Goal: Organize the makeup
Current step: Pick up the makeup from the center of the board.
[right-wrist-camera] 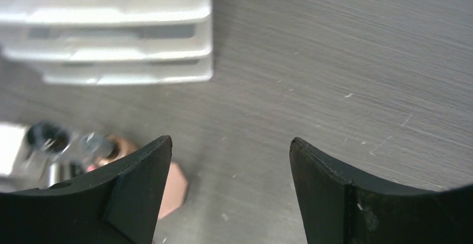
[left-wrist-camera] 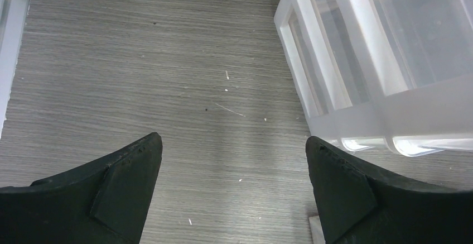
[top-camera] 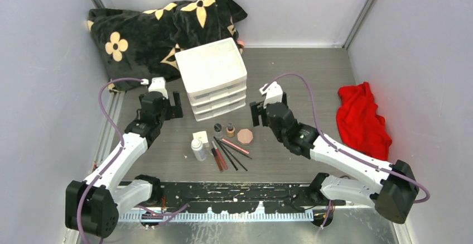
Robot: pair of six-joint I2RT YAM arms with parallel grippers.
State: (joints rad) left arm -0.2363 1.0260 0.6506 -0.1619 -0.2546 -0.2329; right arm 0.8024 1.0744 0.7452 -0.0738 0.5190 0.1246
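The makeup lies in a cluster in front of the drawer unit: a white bottle, a white square box, a tan dark-capped bottle, a pink octagonal compact, red and pink tubes and thin black pencils. My left gripper is open and empty, left of the drawer unit. My right gripper is open and empty, right of the cluster. In the right wrist view the compact shows beside my left finger, with the tan bottle blurred behind it.
A white plastic drawer unit stands at centre back, drawers shut; it also shows in the left wrist view and the right wrist view. A black flowered cushion lies at back left. A red cloth lies at right.
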